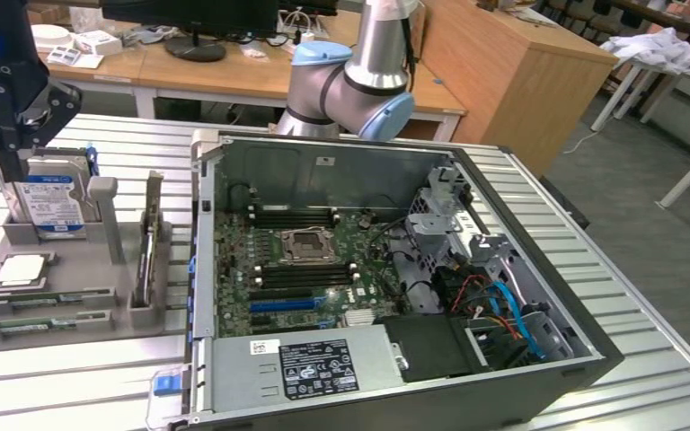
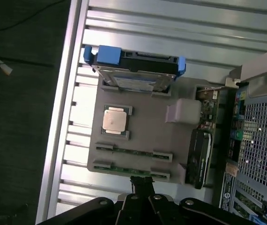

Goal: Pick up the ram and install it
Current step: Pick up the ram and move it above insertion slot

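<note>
Gripper point(image 2: 141, 183) over the grey tray point(image 2: 147, 126) — fingers point(image 2: 137, 182) narrow, empty — ram point(image 2: 129, 169) flat in its clips nearby

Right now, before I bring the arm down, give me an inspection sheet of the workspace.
Surface: slatted metal table, grey tray on it.
Job's things: ram flat in a tray slot, second stick beside it; open computer case, memory slots look empty.
Clutter: hard drive, processor, upright card in tray.
Gripper: gripper above tray, apart from ram.
Cables: blue and orange cables inside case.
Surroundings: desks, monitor.
</note>
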Controlling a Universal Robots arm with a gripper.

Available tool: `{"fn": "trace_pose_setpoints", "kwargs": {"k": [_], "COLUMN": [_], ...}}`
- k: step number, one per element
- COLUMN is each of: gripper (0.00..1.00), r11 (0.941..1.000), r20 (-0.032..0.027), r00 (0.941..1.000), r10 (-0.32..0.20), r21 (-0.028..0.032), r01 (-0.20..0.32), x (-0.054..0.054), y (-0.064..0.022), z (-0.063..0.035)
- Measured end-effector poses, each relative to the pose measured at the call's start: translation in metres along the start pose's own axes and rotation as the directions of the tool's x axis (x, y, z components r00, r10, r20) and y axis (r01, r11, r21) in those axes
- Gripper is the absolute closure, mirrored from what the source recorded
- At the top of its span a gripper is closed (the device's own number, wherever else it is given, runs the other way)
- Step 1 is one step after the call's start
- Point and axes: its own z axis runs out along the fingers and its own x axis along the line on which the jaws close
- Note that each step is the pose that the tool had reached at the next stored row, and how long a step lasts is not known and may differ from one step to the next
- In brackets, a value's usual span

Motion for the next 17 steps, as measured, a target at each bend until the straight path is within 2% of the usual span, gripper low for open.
{"fn": "trace_pose_setpoints", "kwargs": {"k": [5, 9, 13, 17], "gripper": [0.89, 0.89, 0.89, 0.89], "r11": [0.9959, 0.9865, 0.9722, 0.9524], "r20": [-0.0038, -0.0071, -0.0105, -0.0142], "r00": [0.9959, 0.9865, 0.9722, 0.9524], "r10": [-0.091, -0.163, -0.234, -0.305], "r21": [0.0038, 0.0066, 0.0091, 0.0115], "r01": [0.091, 0.163, 0.234, 0.305], "x": [0.0, 0.0, 0.0, 0.0], "y": [0.0, 0.0, 0.0, 0.0], "z": [0.0, 0.0, 0.0, 0.0]}}
